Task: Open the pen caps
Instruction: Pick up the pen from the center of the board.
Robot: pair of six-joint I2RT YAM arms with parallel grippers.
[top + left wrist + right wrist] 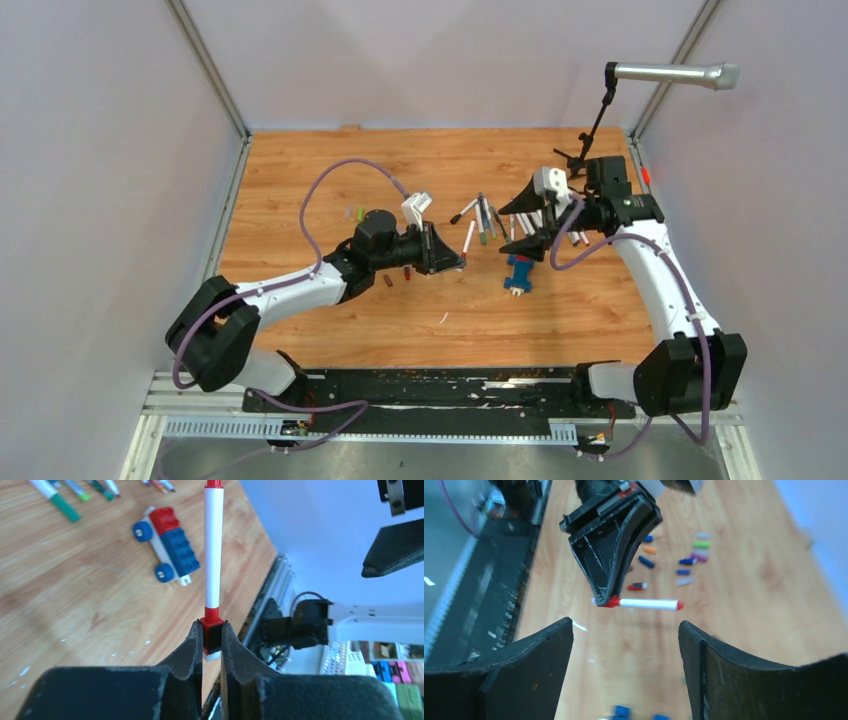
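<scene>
My left gripper (pixel 212 628) is shut on the red end of a white-barrelled red pen (pixel 213 545), which sticks straight out from the jaws. In the top view this pen (pixel 468 240) hangs over the middle of the table at the left gripper (pixel 458 262). My right gripper (pixel 625 623) stands open and holds nothing, a short way back from the pen (pixel 646 603); in the top view it (pixel 518 226) faces the left gripper. Several loose pen caps (pixel 694 545) in green, purple, blue, orange and red lie on the wood beyond, also small in the top view (pixel 352 212).
A blue-and-red block toy (pixel 517 273) lies below the right gripper, also in the left wrist view (pixel 167 545). Several pens (pixel 485 215) lie between the grippers at the back, more (pixel 575 237) under the right arm. A microphone stand (pixel 598 115) rises at the back right.
</scene>
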